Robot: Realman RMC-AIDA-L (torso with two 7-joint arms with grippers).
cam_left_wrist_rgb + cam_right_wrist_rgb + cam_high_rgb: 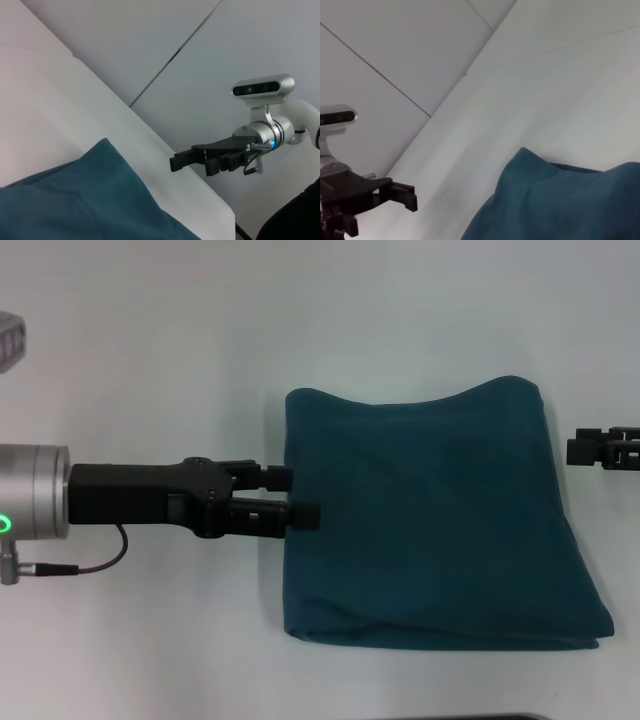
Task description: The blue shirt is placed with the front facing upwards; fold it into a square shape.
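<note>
The blue shirt (pixel 440 520) lies folded into a thick, roughly square bundle at centre-right of the head view on the pale tabletop (pixel 150 360), plain fabric up, no lettering showing; its layered edges stack along the lower side and its upper edge bows slightly. The relation that matters is at the bundle's left edge: the left pincer (pixel 303 496) reaches in horizontally from the left of the frame, its long axis pointing straight at the cloth, with both finger ends lying over that edge about midway down it. The two fingers stand apart, one above the other in the picture, and no fabric looks pinched between them, so it reads as released, though whether they press on the cloth cannot be told. The right pincer (pixel 585 450) sits at the right edge of the frame, just beside the bundle's upper right corner but apart from it; it is parted. The left arm is clearly the nearer one, and the fold looks essentially finished.
</note>
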